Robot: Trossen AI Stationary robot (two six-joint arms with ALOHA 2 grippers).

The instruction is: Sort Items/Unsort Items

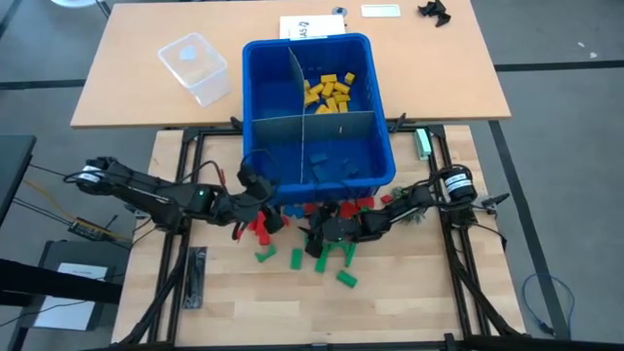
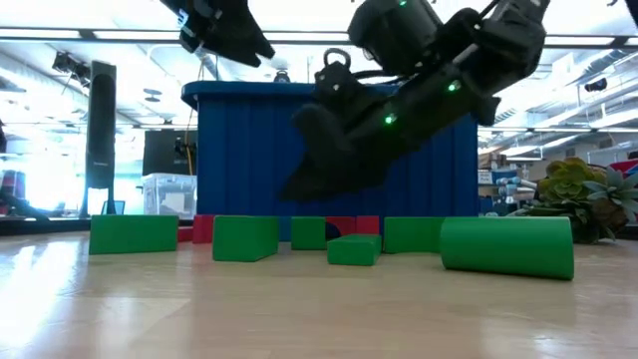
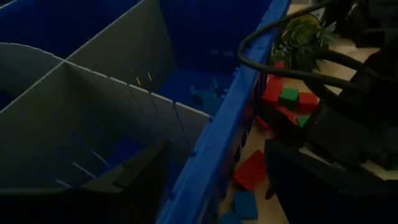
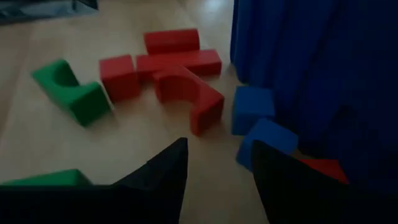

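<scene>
- We see the blue bin (image 1: 317,117) standing across the seam of two tables, grey dividers (image 1: 310,119) splitting it into compartments.
- The yellow blocks (image 1: 329,91) lie in the bin's far right compartment; a few blue blocks (image 1: 322,161) lie in its near right one.
- Red blocks (image 1: 322,206) lie on the table just beside the bin's near wall, with green blocks (image 1: 322,258) scattered a little farther out from that wall.
- The left arm (image 1: 156,195) stretches high above the table towards the bin's near left corner, elbow bent; the left gripper (image 1: 255,179) is raised at the bin's near rim, and in its wrist view it looks down over the rim and dividers.
- Its fingers (image 3: 140,180) stand wide apart, with nothing between them.
- The right arm (image 1: 429,193) reaches in from the bin's near right corner, sloping down towards the table.
- The right gripper (image 4: 214,165) hovers low over the blocks just in front of the bin's near wall, near a red arch (image 4: 189,99) and two blue blocks (image 4: 252,109).
- Its fingers are parted and hold nothing.
- A clear tub (image 1: 195,66) sits on the far table, left of the bin.
</scene>
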